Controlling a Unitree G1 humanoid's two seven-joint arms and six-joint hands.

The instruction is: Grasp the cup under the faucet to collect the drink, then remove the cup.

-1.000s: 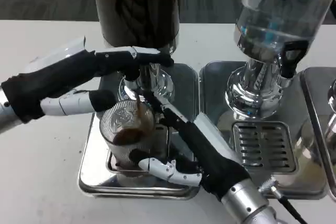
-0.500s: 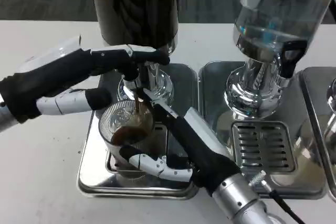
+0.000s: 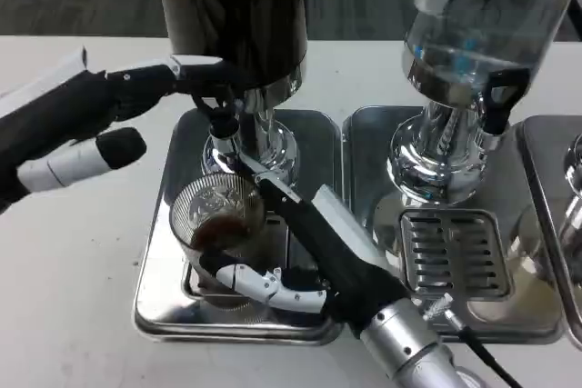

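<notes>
A: What is the biggest thing here?

B: The white bench (image 3: 73,315). On it stand two big drink dispensers. The dark drink dispenser (image 3: 232,15) is on the left and the clear water dispenser (image 3: 482,15) is on the right.

A: What is under them?

B: Each one has a shiny drip tray. The left drip tray (image 3: 159,306) sits under the dark one. The right drip tray (image 3: 455,243) has a grate with slots.

A: Where are the robot hands?

B: The right robot hand (image 3: 300,261) reaches in from the bottom. Its fingers wrap around the cup, some on the near side and some on the far side. It is clamped on the cup. The left robot hand (image 3: 100,120) is up by the faucet (image 3: 223,120). Its fingers are spread apart and one long finger reaches toward the black faucet handle. I cannot tell if it touches it.

A: And the cup?

B: The glass cup (image 3: 218,224) has ridges. It stands on the left drip tray, right below the faucet. There is some brown drink (image 3: 216,232) in the bottom.
</notes>
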